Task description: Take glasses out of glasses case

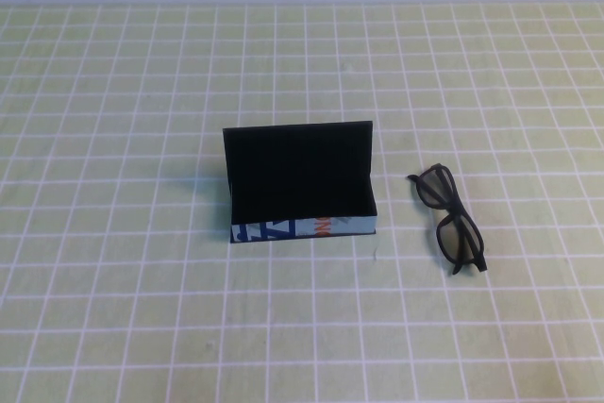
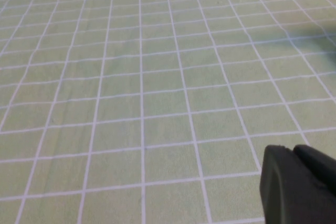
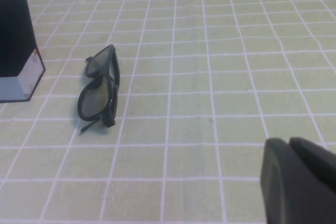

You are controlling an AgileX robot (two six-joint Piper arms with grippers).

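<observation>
While the one glasses case (image 1: 302, 184) stands open with its lid upright, the single pair of glasses (image 1: 450, 219) lies folded on the tabletop (image 1: 113, 309) just right of it, long axis running away from the robot. Both end effectors are absent from the high view. Right end effector (image 3: 302, 182) sits nearer the glasses than left end effector (image 2: 299, 184); whether either is released or clenched cannot be told.

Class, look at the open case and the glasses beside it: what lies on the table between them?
Nothing: only bare checked tablecloth separates the glasses case from the glasses, shown in the high view. Neither gripper, left or right, is between them.
</observation>
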